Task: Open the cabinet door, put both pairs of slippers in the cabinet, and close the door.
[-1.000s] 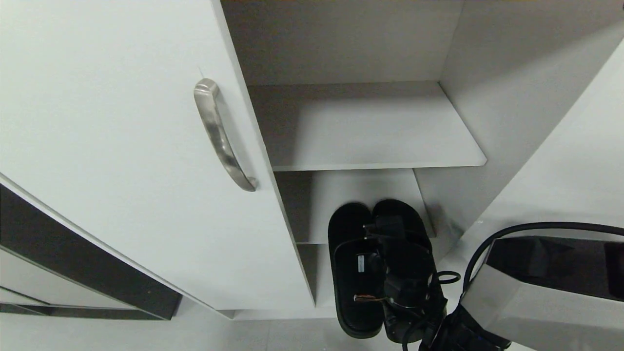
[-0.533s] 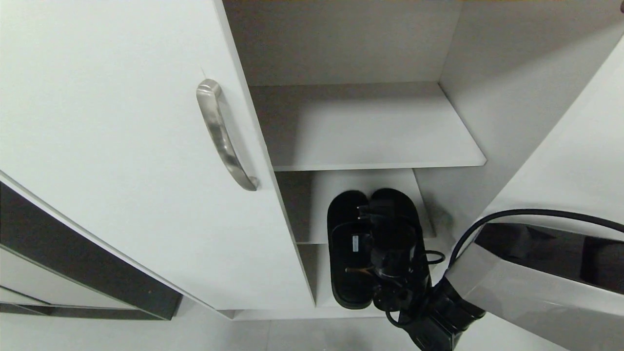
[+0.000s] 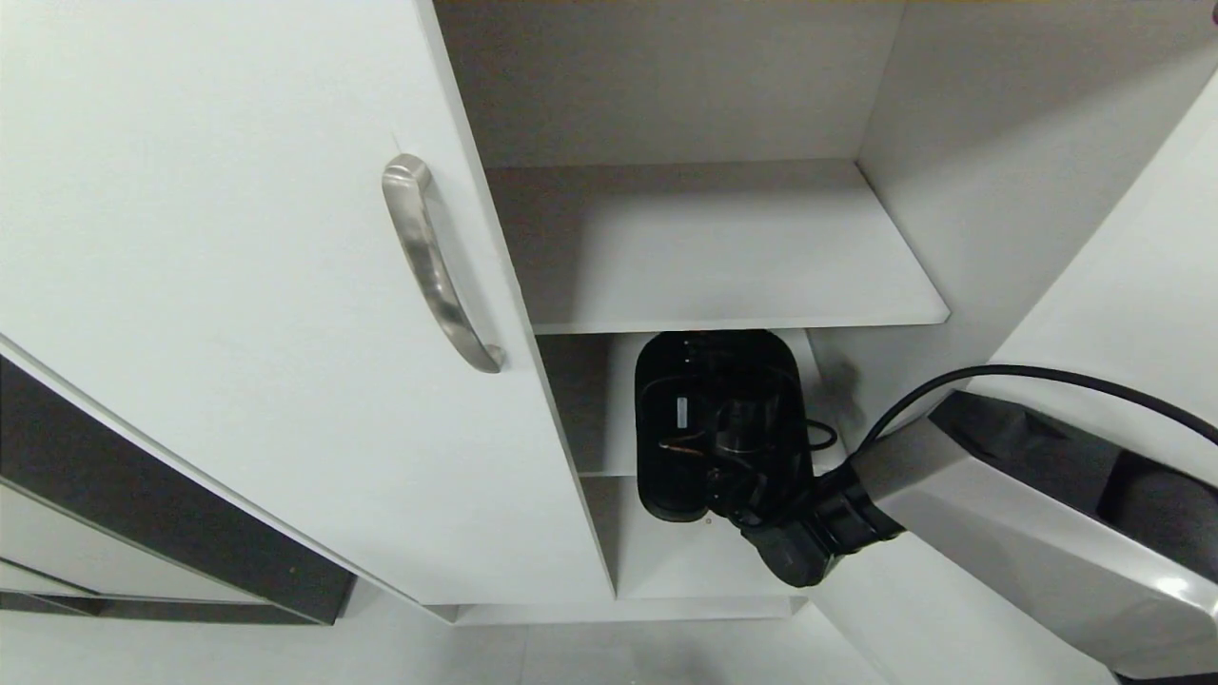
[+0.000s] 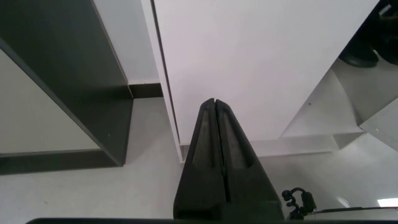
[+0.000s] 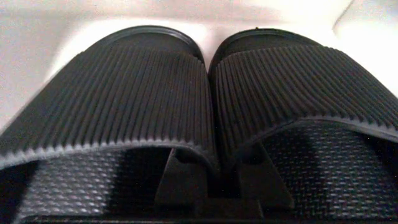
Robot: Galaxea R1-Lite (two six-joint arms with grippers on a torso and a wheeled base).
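**Q:** Now, which parts of the slippers (image 3: 666, 476) are hidden?

**A:** In the head view the toe ends are cut off by the upper shelf (image 3: 742, 276) of the cabinet (image 3: 952, 143). The heels project past the front edge of the lower shelf (image 3: 617, 409). Whether they touch that shelf cannot be confirmed.

**Q:** What state are the grippers in?

**A:** The right gripper (image 5: 217, 186) is closed between the pair and clamps the two inner side walls together. In the head view it is black against black, so its outline is hard to separate. The left gripper (image 4: 214, 106) has its fingers pressed fully together and holds nothing. It faces a white panel (image 4: 261, 62) above the floor (image 4: 93, 193).

**Q:** Is there any writing?

**A:** There is a small white label (image 3: 681, 411) on one insole. Its print is too small to read.

**Q:** How do the doors stand?

**A:** The door (image 3: 1123, 314) on the robot's right stands open. The handled door (image 3: 190, 238) on its left is closed.
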